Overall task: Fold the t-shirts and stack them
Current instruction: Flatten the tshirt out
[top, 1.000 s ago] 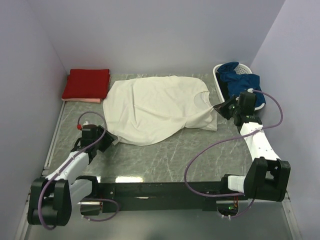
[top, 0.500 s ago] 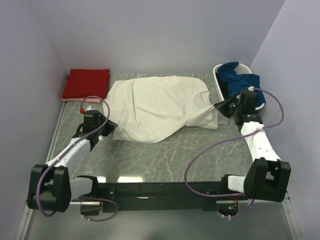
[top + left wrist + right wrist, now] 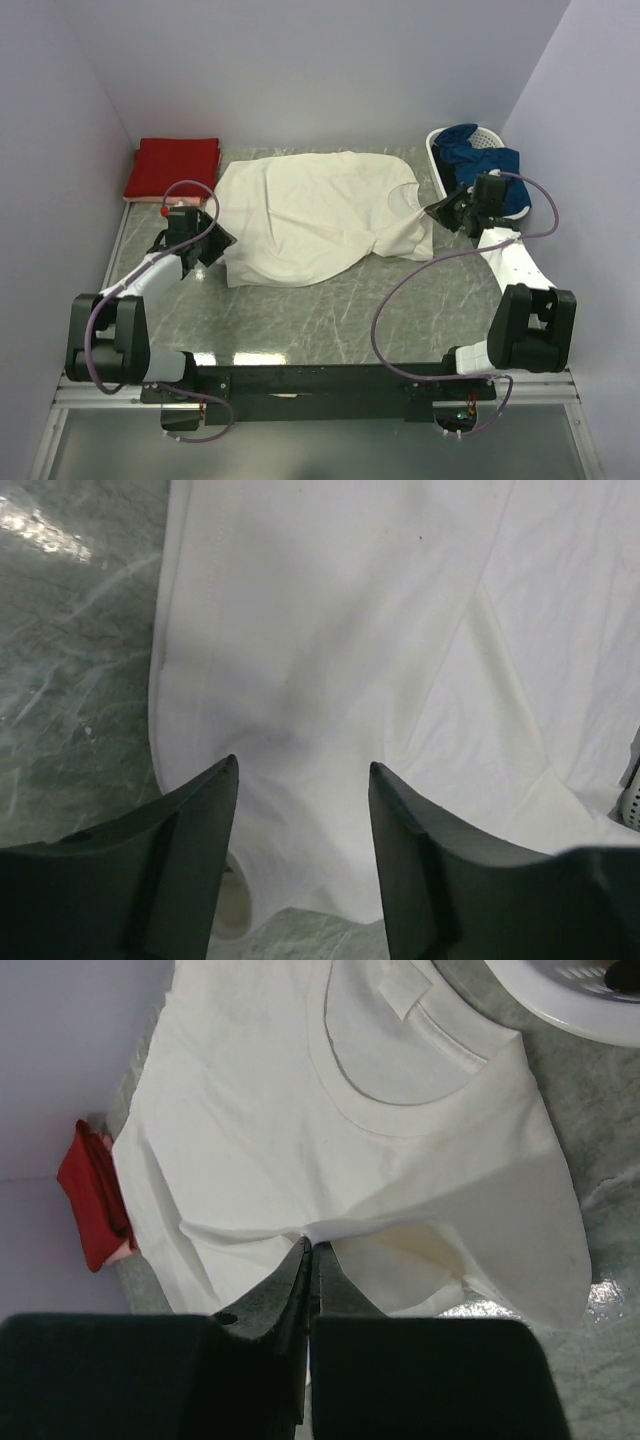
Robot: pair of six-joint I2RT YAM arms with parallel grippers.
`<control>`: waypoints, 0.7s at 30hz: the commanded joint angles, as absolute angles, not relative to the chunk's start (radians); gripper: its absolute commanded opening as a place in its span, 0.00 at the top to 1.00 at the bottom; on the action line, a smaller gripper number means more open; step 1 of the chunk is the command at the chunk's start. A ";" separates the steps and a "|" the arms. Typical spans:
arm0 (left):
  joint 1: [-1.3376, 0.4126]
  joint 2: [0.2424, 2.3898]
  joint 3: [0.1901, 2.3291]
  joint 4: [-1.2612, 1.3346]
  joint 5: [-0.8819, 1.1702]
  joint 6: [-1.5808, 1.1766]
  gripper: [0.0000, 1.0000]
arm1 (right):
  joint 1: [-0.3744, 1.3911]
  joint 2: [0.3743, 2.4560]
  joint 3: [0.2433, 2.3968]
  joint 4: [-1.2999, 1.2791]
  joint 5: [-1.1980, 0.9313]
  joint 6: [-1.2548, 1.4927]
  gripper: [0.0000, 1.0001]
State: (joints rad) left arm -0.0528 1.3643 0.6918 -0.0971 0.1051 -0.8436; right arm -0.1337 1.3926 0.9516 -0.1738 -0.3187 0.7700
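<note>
The cream shirt (image 3: 320,215) lies spread across the middle of the table (image 3: 330,310). The right gripper (image 3: 437,212) is closed tight on a pinch of cloth below its collar. The left gripper (image 3: 215,243) stands half open over its hem, holding nothing. The folded red shirt (image 3: 172,167) sits on a pink shirt (image 3: 165,201) in the far left corner, well apart from the basket (image 3: 470,135).
</note>
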 commanded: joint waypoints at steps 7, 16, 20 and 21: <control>-0.052 0.964 0.528 -0.228 -0.121 -0.857 0.31 | -0.140 1.476 1.015 -0.115 -0.327 0.747 1.00; -0.176 0.856 0.361 -0.224 -0.158 -0.942 0.46 | -0.132 1.463 0.983 -0.074 -0.356 0.776 1.00; -0.267 0.845 0.338 -0.232 -0.236 -0.999 0.48 | -0.129 1.448 0.971 -0.078 -0.353 0.767 1.00; -0.276 0.850 0.331 -0.221 -0.245 -1.006 0.49 | -0.129 1.445 0.963 -0.080 -0.354 0.767 1.00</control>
